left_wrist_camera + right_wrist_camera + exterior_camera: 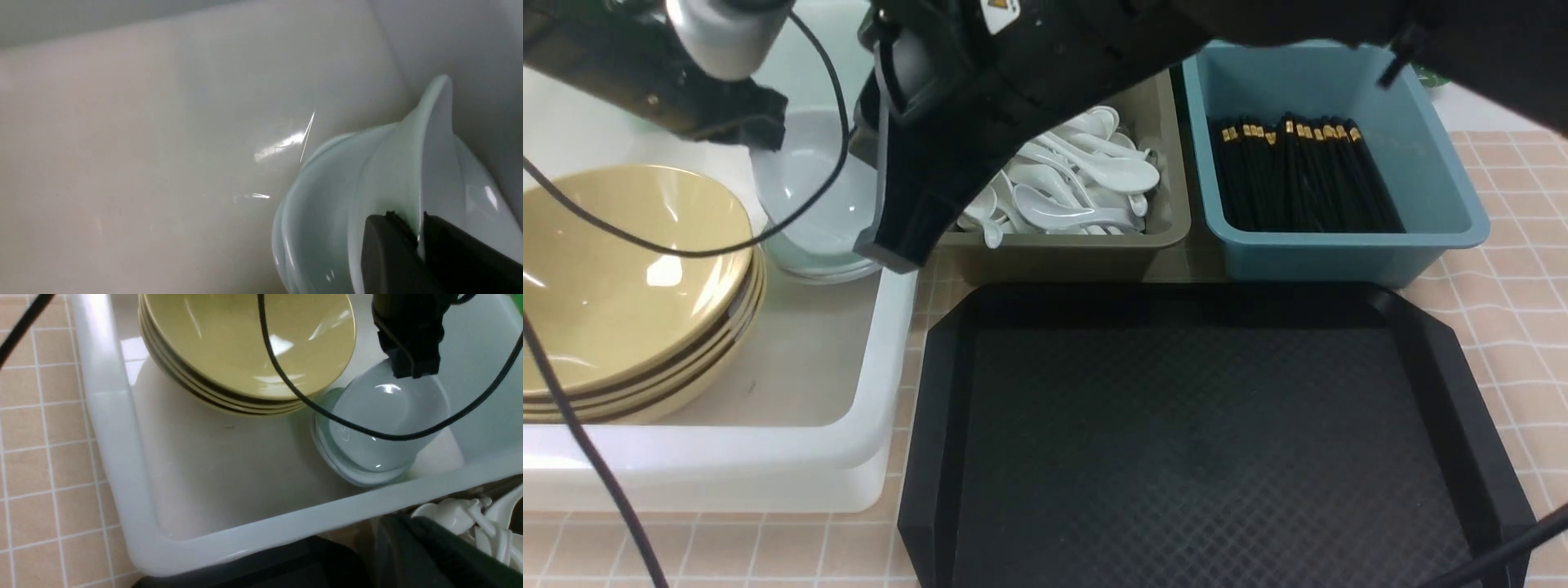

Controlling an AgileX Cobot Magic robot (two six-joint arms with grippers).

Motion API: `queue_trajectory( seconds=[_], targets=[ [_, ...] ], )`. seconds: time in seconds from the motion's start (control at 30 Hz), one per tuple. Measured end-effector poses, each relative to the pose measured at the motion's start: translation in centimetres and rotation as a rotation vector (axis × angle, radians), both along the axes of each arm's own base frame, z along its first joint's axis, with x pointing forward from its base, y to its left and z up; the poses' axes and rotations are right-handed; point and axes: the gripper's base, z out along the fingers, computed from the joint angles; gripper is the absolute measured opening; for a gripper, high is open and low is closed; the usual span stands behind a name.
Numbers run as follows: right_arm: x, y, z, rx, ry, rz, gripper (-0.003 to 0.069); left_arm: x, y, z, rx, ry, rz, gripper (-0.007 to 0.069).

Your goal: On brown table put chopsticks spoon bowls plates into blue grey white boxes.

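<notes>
My left gripper [421,228] is shut on the rim of a pale blue-white bowl [400,163], held tilted over the other stacked bowls. In the front view this bowl [809,188] is at the back of the white box [882,392], under my left gripper [768,143]. Beside it in the box lies a stack of yellow plates [621,269]. My right gripper [890,253] is shut and empty, hanging over the gap between the white box and the grey box [1078,253], which holds white spoons [1086,188]. Black chopsticks [1298,171] lie in the blue box [1339,253].
A black tray [1201,441] fills the near middle of the tiled brown table. A black cable [645,237] from the left arm drapes across the plates. In the right wrist view the plates [253,343] and bowl [380,420] show inside the white box [106,416].
</notes>
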Motion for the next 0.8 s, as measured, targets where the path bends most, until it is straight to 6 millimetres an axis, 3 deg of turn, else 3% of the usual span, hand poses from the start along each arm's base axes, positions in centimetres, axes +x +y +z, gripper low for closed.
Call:
queue_trajectory(
  seconds=[0.13,0.3,0.33,0.5,0.63,0.8],
  targets=[
    [0.3,-0.2,0.0,-0.001,-0.001,-0.009,0.0049,0.2,0.1,-0.3,0.007,0.001,0.003,0.0048],
    [0.6,-0.4,0.1,-0.004,-0.006,-0.019,0.0049,0.1,0.2,-0.4,0.039,0.001,-0.012,0.0273],
    [0.6,-0.4,0.1,-0.004,-0.006,-0.019,0.0049,0.1,0.2,-0.4,0.039,0.001,-0.011,0.0283],
    [0.5,-0.6,-0.1,-0.023,0.008,-0.021,0.0049,0.3,-0.9,-0.4,0.053,-0.013,-0.04,0.0529],
    [0.5,-0.6,-0.2,-0.036,0.018,-0.022,0.0049,0.6,-1.6,0.2,0.058,-0.034,-0.057,0.0572],
    [0.6,-0.8,-0.3,-0.062,0.004,-0.03,0.005,1.2,-3.2,3.7,0.058,-0.107,-0.106,0.0542]
  ],
)
